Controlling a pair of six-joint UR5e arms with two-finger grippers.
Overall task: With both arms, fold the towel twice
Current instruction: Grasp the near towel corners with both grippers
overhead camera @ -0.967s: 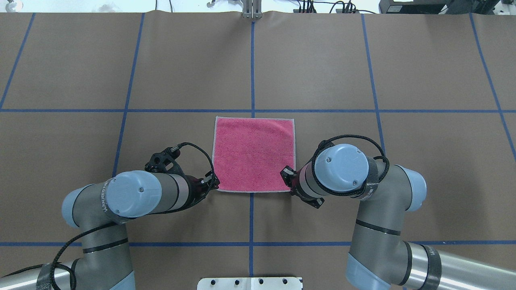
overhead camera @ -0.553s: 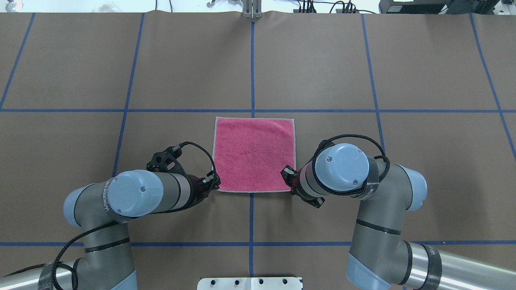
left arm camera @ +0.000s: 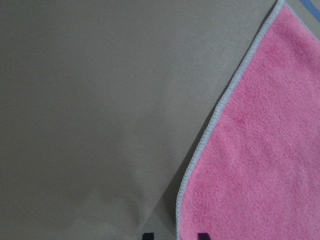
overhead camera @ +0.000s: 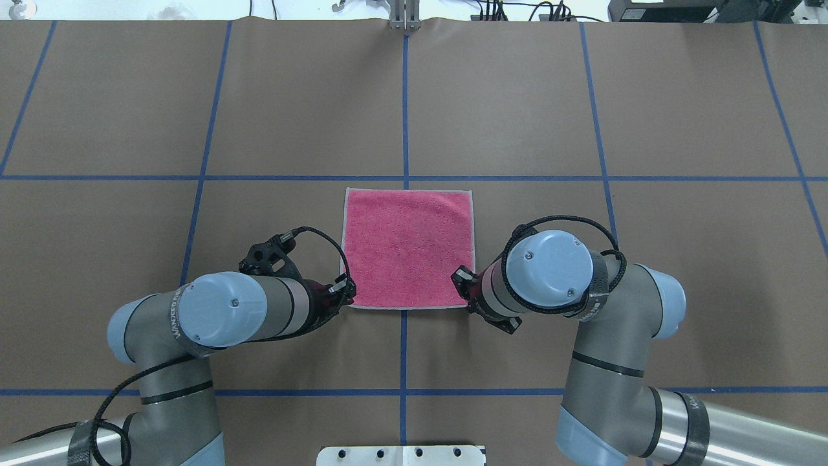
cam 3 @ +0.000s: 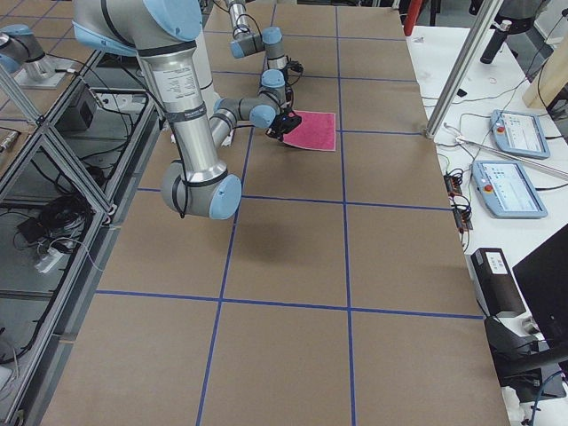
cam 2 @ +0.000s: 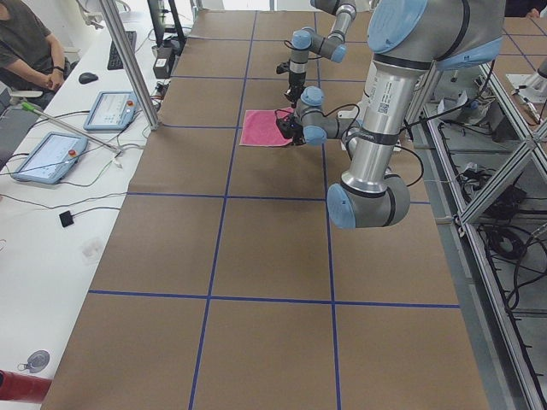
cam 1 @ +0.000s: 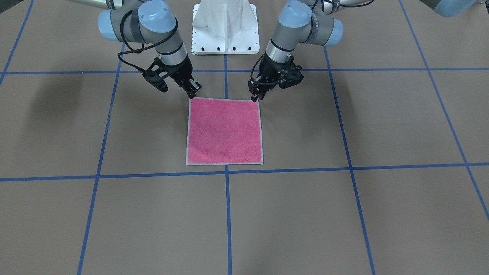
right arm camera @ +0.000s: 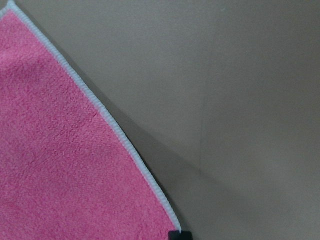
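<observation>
Sliding a touch toward the cloth, the left arm [overhead camera: 220, 315] has brought its blue elbow cap nearer the centre line than a second ago. The right arm [overhead camera: 550, 268] and the towel [overhead camera: 407, 249] have scarcely shifted.

Nearest the robot, the white pedestal base [cam 1: 224, 26] sits behind both sets of fingers. Just ahead of it, the left gripper [cam 1: 255, 95] and the right gripper [cam 1: 194, 91] point down at the towel's two near corners, one each. From above, each arm's own wrist and cable loop stand in the way and hide the fingertips.

The left wrist camera shows two dark fingertips [left arm camera: 202, 235] a narrow gap apart. The grey border of the corner runs between them, and no pinch can be seen. The right wrist camera shows only one dark tip at the very corner, and those fingers are closed. A shadow widens under the border toward each corner.

Beyond the fingers the towel spreads pink face up, flat and unfolded, across a blue tape line [overhead camera: 405, 110] on the brown table [overhead camera: 291, 97]. Farther off, a metal bracket [overhead camera: 404, 16] stands at the table's far edge. Past that edge, in the side view, lie two touch panels [cam 2: 107, 109] and sits a person [cam 2: 26, 43].

Counted: one towel, two arms, two grippers.
</observation>
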